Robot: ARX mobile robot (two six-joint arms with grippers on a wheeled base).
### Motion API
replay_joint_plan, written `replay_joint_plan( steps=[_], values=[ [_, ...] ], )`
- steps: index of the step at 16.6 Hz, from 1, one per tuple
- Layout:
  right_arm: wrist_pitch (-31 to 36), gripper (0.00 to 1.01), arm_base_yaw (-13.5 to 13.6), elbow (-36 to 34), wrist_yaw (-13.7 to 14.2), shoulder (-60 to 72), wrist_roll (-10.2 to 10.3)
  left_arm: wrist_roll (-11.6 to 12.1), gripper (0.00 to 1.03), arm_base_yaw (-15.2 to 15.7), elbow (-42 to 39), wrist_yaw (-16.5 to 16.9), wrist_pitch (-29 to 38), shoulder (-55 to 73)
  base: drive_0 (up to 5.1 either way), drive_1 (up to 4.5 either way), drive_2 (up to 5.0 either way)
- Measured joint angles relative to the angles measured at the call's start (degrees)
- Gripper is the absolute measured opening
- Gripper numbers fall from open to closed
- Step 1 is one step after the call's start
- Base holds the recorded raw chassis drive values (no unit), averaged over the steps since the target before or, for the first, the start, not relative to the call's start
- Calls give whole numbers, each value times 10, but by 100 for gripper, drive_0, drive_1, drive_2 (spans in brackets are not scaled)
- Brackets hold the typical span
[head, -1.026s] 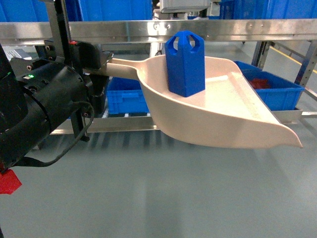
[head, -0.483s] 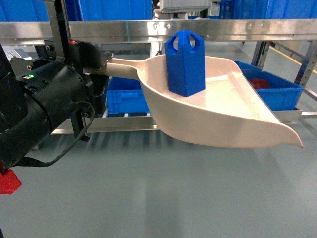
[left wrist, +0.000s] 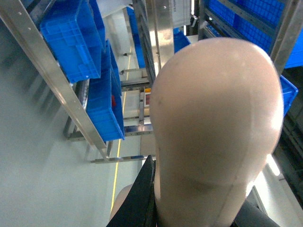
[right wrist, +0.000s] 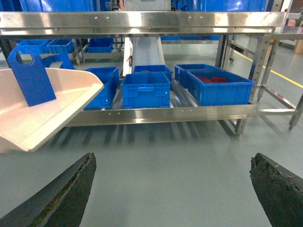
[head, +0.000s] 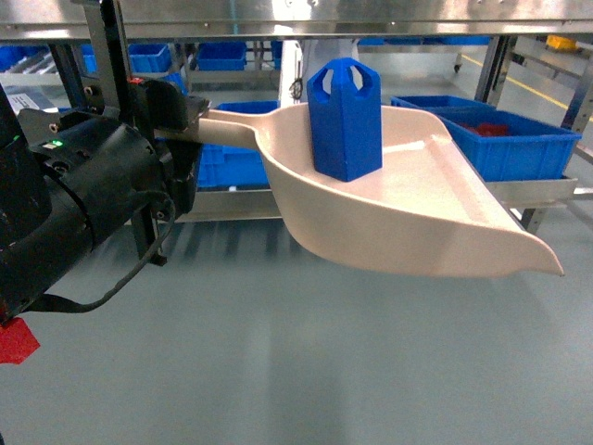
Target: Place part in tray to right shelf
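The blue part [head: 345, 119] stands upright on the beige tray [head: 417, 218], near its raised back. My left gripper [head: 190, 116] is shut on the tray's long handle and holds it level above the floor. The left wrist view shows the tray's rounded back [left wrist: 213, 123] large in the frame, with black fingers [left wrist: 142, 198] clamped at its base. The right shelf's steel rail [head: 389, 14] runs across the top, behind the tray. In the right wrist view the right gripper [right wrist: 173, 163] stands open over bare floor, with the part [right wrist: 31, 75], tray [right wrist: 42, 111] and shelf [right wrist: 142, 21] ahead to its left.
Blue crates [right wrist: 146, 89] sit on the shelf's lower level, one holding red pieces [head: 505, 139]. Steel uprights [head: 491, 65] stand at the right end of the shelf. The grey floor [head: 306, 362] lies below the tray. More blue crates [left wrist: 71, 38] line a rack in the left wrist view.
In the head view the shelf's top rail has slid upward and the lower crates show more. The tray and part keep the same place in my left gripper.
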Motion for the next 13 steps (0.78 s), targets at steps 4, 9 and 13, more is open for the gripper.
replay_joint_plan(
  steps=[4,9,13],
  values=[
    [0,98,0,0,0,0,0,0,17,0,0,0,0,0,0,0,0],
    [0,98,0,0,0,0,0,0,17,0,0,0,0,0,0,0,0],
    [0,98,0,0,0,0,0,0,17,0,0,0,0,0,0,0,0]
  ],
)
